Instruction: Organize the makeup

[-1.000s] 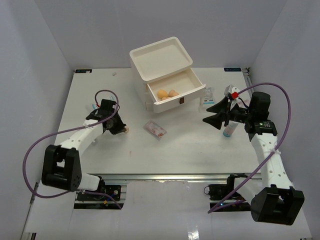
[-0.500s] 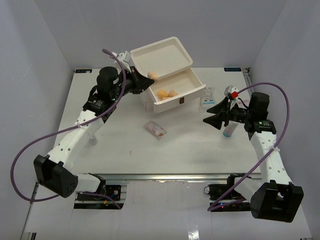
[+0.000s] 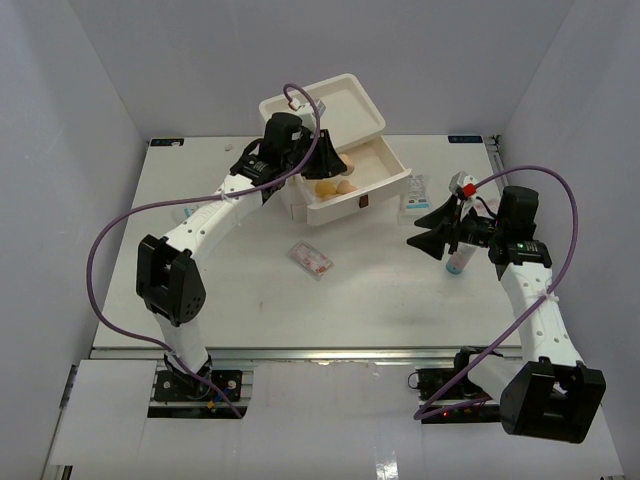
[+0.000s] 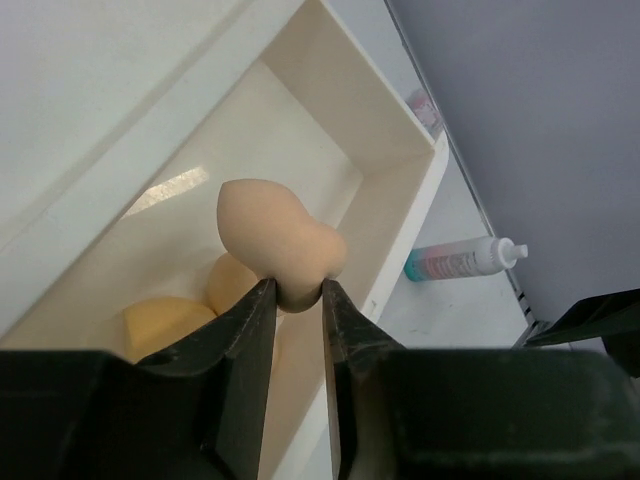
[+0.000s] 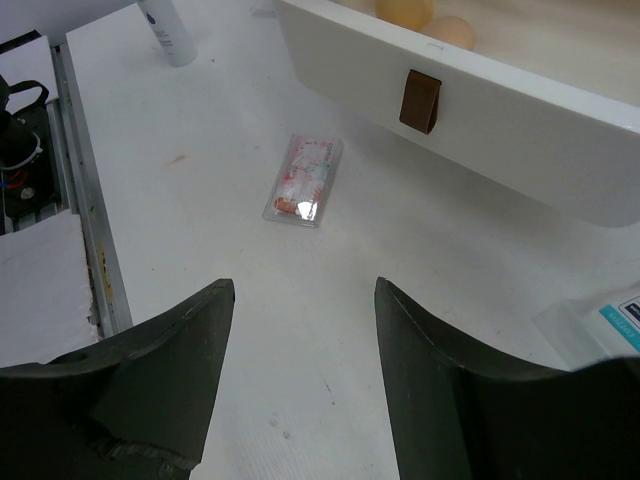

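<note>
Your left hand pinches the lower end of a tan sponge over the open drawer, where three more sponges lie. Beyond it, a white-and-blue bottle stands on the bench.

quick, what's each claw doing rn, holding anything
left claw: closed on a tan makeup sponge
right claw: open, empty

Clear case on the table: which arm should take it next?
Right. The right hand is open and empty, the clear case straight ahead in its wrist view. The left hand is pinching a sponge over the open drawer.
</note>
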